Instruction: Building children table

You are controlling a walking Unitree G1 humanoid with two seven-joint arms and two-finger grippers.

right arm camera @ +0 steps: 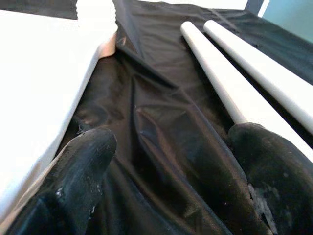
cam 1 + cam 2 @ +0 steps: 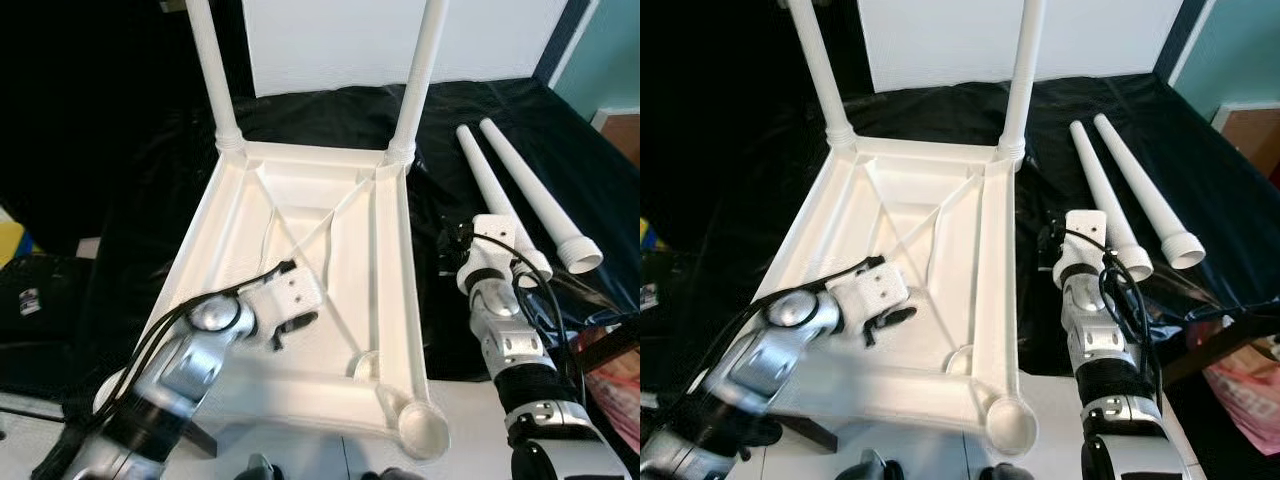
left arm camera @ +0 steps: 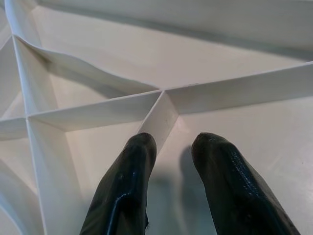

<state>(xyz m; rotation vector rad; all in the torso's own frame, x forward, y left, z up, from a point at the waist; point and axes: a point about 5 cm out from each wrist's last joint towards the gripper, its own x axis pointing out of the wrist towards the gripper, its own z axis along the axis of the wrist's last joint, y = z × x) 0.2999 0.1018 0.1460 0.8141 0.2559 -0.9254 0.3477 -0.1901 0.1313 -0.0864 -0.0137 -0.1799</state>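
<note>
My left arm bends inward, its gripper [image 3: 171, 161] low inside the upturned white table top [image 2: 395, 260], jaws slightly apart beside a crossing of ribs [image 3: 161, 93], holding nothing. My right arm reaches forward over the black cloth [image 1: 161, 127], gripper [image 1: 171, 161] jaws wide apart, one finger [image 1: 266, 166] just beside the nearer of two loose legs [image 2: 500, 200].

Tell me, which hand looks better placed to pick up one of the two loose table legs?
Probably the right hand: it is open over the black cloth, beside the nearer loose leg. The left hand is down inside the upturned tabletop.
</note>
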